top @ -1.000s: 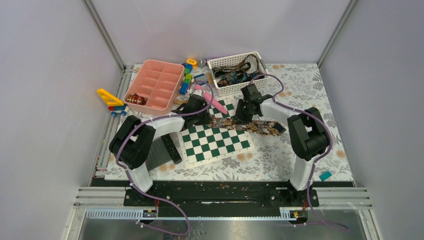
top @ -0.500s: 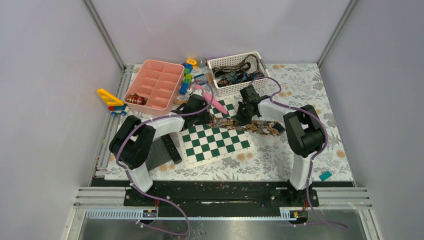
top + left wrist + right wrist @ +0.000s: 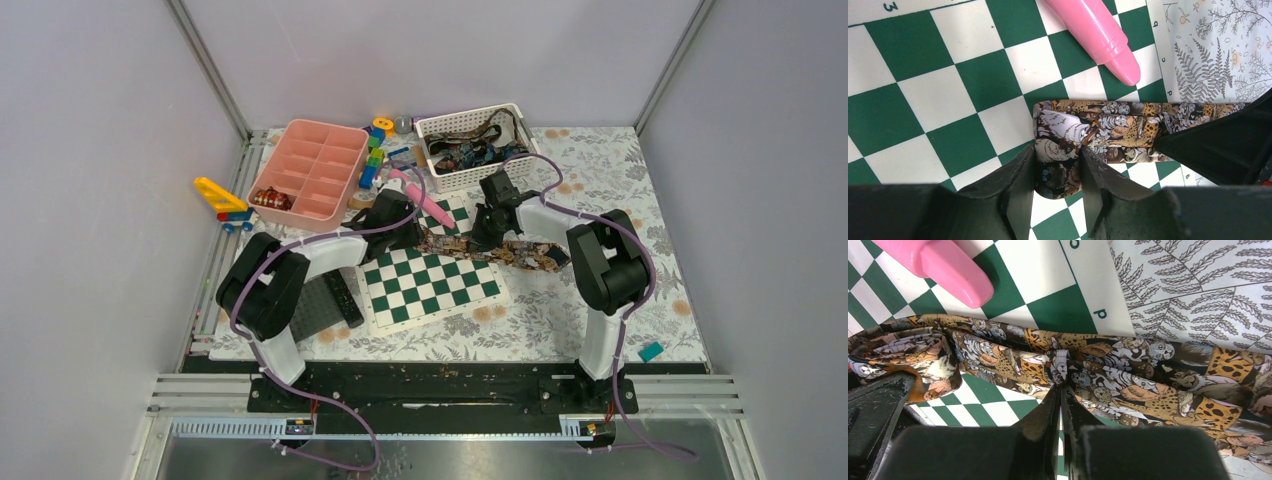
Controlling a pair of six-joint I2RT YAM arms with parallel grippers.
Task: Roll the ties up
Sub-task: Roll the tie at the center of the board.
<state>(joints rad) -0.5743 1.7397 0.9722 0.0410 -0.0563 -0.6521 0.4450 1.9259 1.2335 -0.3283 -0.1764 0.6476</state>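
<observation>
Two hands meet on one necktie [image 3: 530,255], a brown and tan animal-print strip that lies across the chessboard [image 3: 430,285] and runs off toward 3 o'clock onto the floral tabletop [image 3: 600,170]. The left hand [image 3: 1058,152] has its fingers partly closed, clamping the folded end of the necktie between them. The right hand [image 3: 1059,397] is pinched almost flat on a gathered fold near the strip's middle, and the cloth bunches at its tips.

A pink marker [image 3: 1098,30] lies on the chessboard at 12 o'clock from the folded end. Its rounded tip is near the cloth but apart from it, close to both hands.

From above, a white basket [image 3: 478,178] heaped with more ties [image 3: 465,150] stands at 12 o'clock from the right hand. A pink compartment tray [image 3: 325,125] sits at 10 o'clock from the left hand, with one rolled tie [image 3: 270,199] in its 7 o'clock corner compartment. Toy blocks [image 3: 375,155] crowd the gap between tray and basket. A remote control [image 3: 342,297] lies at 7 o'clock from the left hand, beside the chessboard.
</observation>
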